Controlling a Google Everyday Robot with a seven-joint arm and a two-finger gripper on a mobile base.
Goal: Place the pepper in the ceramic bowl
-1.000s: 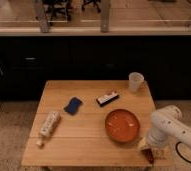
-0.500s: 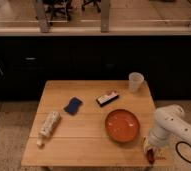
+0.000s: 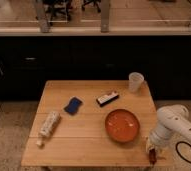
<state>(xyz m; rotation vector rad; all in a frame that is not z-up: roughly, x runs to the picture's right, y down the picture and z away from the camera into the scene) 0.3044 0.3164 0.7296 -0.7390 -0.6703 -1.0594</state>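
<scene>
One pincer (image 3: pixel 152 150) near one bowl (image 3: pixel 123 125), one cup (image 3: pixel 135 81)

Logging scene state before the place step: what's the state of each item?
ceramic bowl: upright, empty.
gripper: low, right of the bowl, at the table's front right corner.
pepper: outside the bowl, just below the gripper.
cup: upright.
bottle: lying on its side.
</scene>
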